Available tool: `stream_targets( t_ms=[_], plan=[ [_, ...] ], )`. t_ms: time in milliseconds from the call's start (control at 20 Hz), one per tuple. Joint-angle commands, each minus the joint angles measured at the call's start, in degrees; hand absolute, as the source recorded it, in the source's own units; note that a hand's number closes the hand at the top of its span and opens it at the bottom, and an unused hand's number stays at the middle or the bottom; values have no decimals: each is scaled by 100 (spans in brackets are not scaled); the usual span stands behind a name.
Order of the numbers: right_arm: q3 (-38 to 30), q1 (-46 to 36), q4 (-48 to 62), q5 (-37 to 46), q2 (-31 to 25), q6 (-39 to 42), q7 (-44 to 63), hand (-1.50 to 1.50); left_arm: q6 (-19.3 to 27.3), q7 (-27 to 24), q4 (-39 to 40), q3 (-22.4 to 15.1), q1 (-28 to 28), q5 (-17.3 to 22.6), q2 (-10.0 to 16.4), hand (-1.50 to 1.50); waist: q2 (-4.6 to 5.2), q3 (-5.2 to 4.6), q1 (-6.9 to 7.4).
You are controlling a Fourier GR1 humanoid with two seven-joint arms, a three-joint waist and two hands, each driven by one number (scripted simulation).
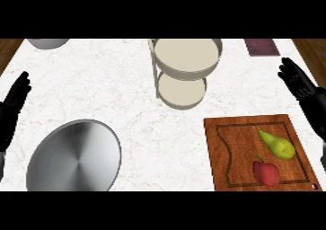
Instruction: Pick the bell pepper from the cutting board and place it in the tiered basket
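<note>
Head view of the counter (pixel 99 85), looking steeply down.

The board (pixel 222 152) lies at the near right, its long side running from near to far, with a groove cut inside its edge. The pepper (pixel 266 173), red and with its stalk turned to the far left, lies on the near part of the board, right of the board's middle. A green pear (pixel 276 143) is laid just beyond it, narrow end to the far left. Whether the two fruits touch cannot be told.

The basket (pixel 191 73) is placed at the far middle of the counter, well apart from the board. Two round tiers are shown, the upper one farther away and partly covering the lower, and nothing is held in either.

A metal plate (pixel 76 157) is seen at the near left. A pale bowl (pixel 47 43) is cut off at the far left corner, and a dark flat item (pixel 261 46) at the far right.

The left hand (pixel 7 108) is shown at the left edge and the right hand (pixel 310 96) at the right edge, beyond the board's right side. On each hand the fingers are held straight, pointing away, and nothing is grasped. Neither hand is touching the pepper.
</note>
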Motion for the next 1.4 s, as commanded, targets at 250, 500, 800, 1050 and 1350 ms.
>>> stream_targets(
  t_ms=[250,500,800,1050,1350],
  plan=[
    [1410,1024,-1905,1840,1168,-1375,-1318,150,-308,278,-321,-144,482,818,-899,0,-64,40,14],
    [148,1912,-898,2689,1836,-3876,-705,-150,-427,608,-390,-77,472,1179,-994,0,-29,58,-203],
    [1084,3225,-2112,5029,1696,-4603,-337,-150,-536,619,-296,-128,421,1137,-1063,0,12,20,-84],
    [630,4243,-2193,6676,1161,-4169,550,-150,-522,808,-720,-64,539,1208,-929,0,10,-6,-81],
    [981,5185,-2658,7694,890,-2169,1898,-150,-483,723,-628,-165,516,1119,-1058,0,106,-35,-14]
  ],
)
